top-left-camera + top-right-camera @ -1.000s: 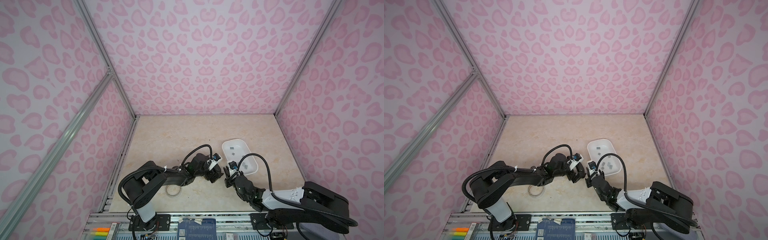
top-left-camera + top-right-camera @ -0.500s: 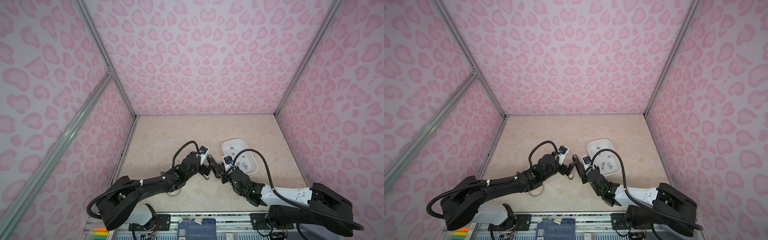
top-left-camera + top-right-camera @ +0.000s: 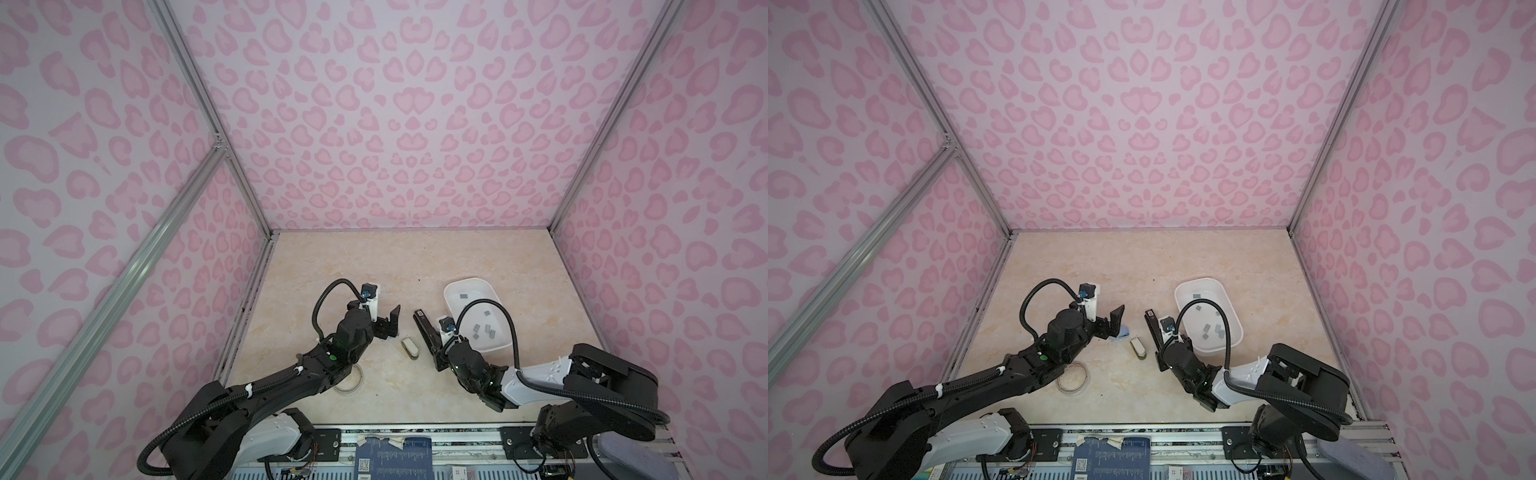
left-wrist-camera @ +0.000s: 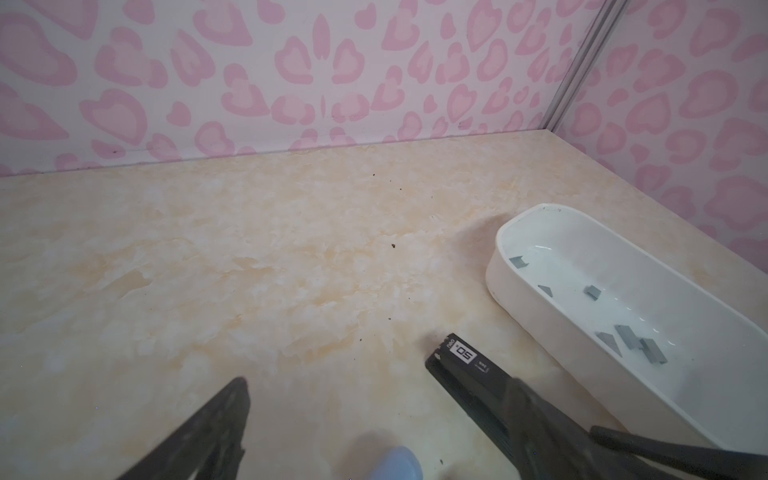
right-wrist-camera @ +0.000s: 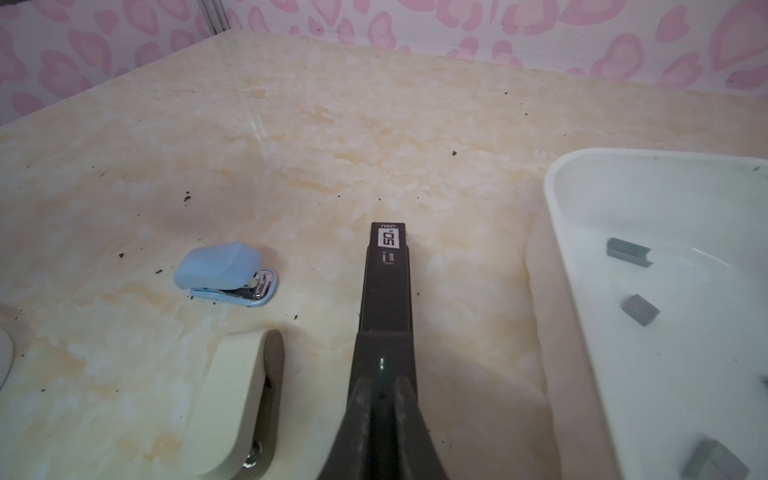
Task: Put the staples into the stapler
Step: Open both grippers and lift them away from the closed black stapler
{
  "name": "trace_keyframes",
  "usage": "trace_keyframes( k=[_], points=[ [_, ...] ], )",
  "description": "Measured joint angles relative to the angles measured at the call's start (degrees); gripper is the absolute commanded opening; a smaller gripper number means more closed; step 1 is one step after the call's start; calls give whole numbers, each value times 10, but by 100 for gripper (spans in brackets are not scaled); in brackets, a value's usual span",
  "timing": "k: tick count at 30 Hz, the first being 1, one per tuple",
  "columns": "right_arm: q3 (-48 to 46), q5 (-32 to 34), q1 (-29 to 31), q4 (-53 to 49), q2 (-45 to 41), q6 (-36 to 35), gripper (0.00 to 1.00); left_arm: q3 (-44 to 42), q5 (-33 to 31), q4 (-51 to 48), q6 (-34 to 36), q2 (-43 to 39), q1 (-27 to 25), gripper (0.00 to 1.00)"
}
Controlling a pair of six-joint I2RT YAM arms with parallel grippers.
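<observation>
Staples [image 5: 627,251] lie scattered, small and grey, in a white tray [image 5: 555,208] on the counter [image 5: 332,145]. Just beside the tray, my right hand [image 5: 382,386] is closed tight on the rear of a long black stapler [image 5: 384,282]. My left hand [image 3: 390,326] hangs wide open and empty over a blue mini stapler [image 5: 226,270]. A cream mini stapler [image 5: 237,395] lies nearby.

I judge the step to be letting go of the closed black stapler and drawing my hands back. I should open my right hand gently and keep the free hand clear of it.

In both top views its long axis runs from my right hand toward the back wall. The labelled tip points away, leaning slightly left.
</observation>
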Motion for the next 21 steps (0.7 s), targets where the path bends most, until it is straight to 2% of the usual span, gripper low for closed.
trace_keyframes(
  k=[9,14,18,21],
  points=[
    [-4,7,3,36,18,8,11,-6,4,-4,-8,-11,9,96],
    [-20,20,5,126,79,22,10,-10,4,-4,-8,-20,12,96],
    [-33,25,4,181,96,31,11,-11,12,-4,-8,-20,12,96],
    [-30,24,4,156,75,34,14,-11,14,-4,-11,-19,12,96]
  ],
)
